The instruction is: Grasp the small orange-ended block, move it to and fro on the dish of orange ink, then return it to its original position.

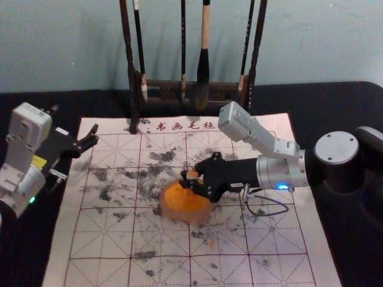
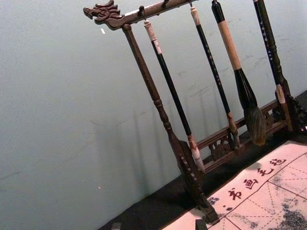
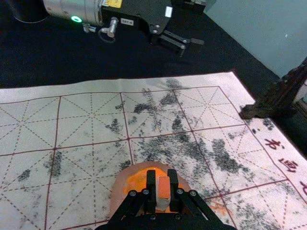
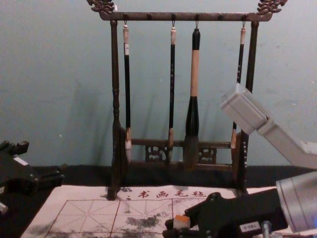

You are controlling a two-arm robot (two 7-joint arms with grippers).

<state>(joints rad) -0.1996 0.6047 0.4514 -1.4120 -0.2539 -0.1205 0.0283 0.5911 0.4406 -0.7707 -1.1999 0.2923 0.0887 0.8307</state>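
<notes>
Right gripper: clenched on the small block, we see it reach in from the right (image 1: 190,178), above the far part of the dish.
Block: held between the right gripper's fingertips, its orange and pale parts showing (image 3: 164,188); we cannot tell whether it touches the ink.
Dish: a round, shallow one (image 1: 170,213) on the middle of the mat, with orange ink (image 1: 184,198) spread inside.
Left gripper: empty, fingers spread apart, it hangs by the mat's far left corner (image 1: 75,121).
Mat: pale, red-gridded and smudged with black (image 1: 114,239), on a dark tabletop (image 1: 30,251).
Brush stand: dark carved wood (image 4: 185,17) at the far side, where we count four hanging brushes (image 4: 194,74).
</notes>
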